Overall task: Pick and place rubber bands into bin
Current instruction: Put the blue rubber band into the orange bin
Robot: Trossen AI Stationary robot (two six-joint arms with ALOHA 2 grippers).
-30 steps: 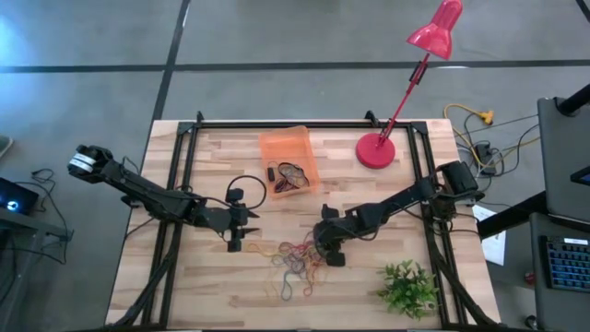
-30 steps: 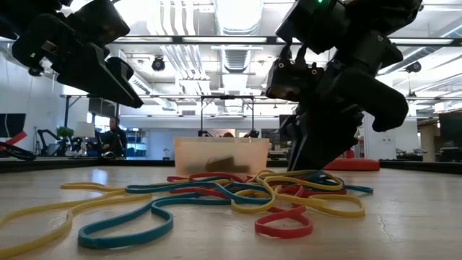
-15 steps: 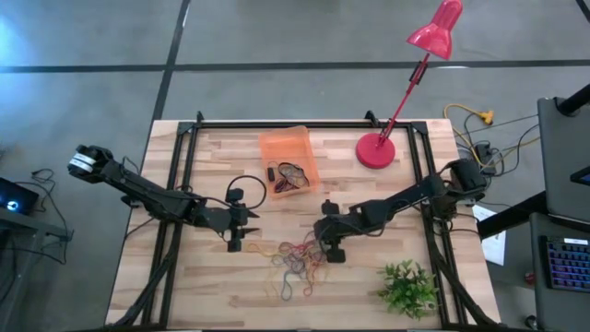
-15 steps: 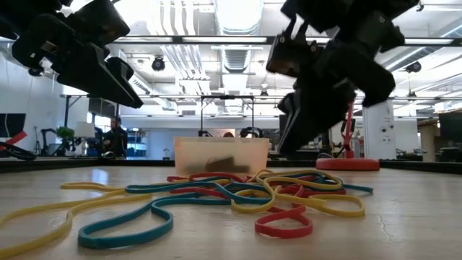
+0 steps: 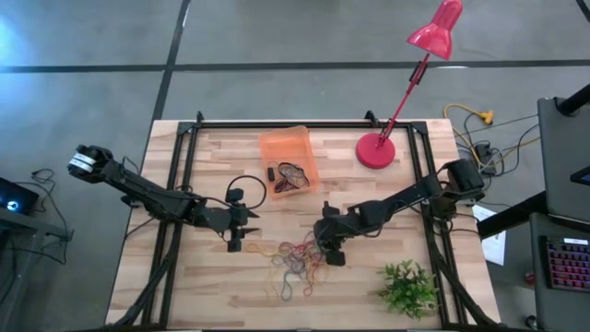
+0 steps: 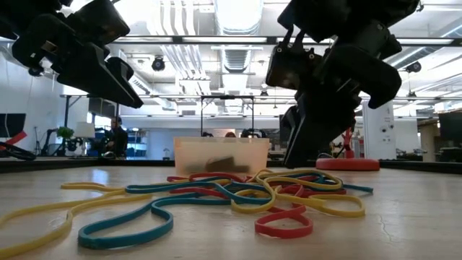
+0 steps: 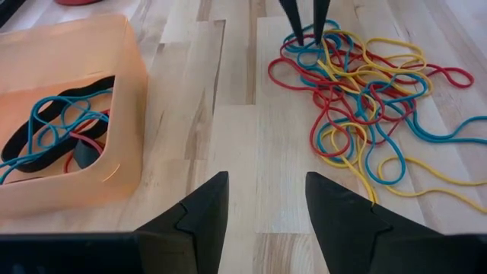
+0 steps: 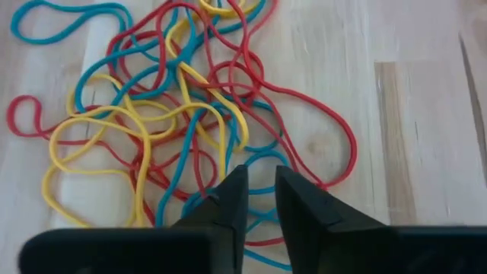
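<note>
Rubber bands (image 5: 297, 261) lay in a loose tangle on the table (image 5: 369, 286), between the two grippers. Left gripper (image 5: 235, 240) hovered just left of the pile, fingers spread, bin (image 5: 288, 162) ahead of it holding several bands. Right gripper (image 5: 332, 254) sat at the pile's right edge, fingers nearly pressed together, tips among the bands.

The light wooden bench (image 5: 212, 277) carries the rubber bands (image 5: 297, 260), the orange bin (image 5: 288, 160), a red lamp base (image 5: 375, 150), and a small green plant (image 5: 407, 288).
</note>
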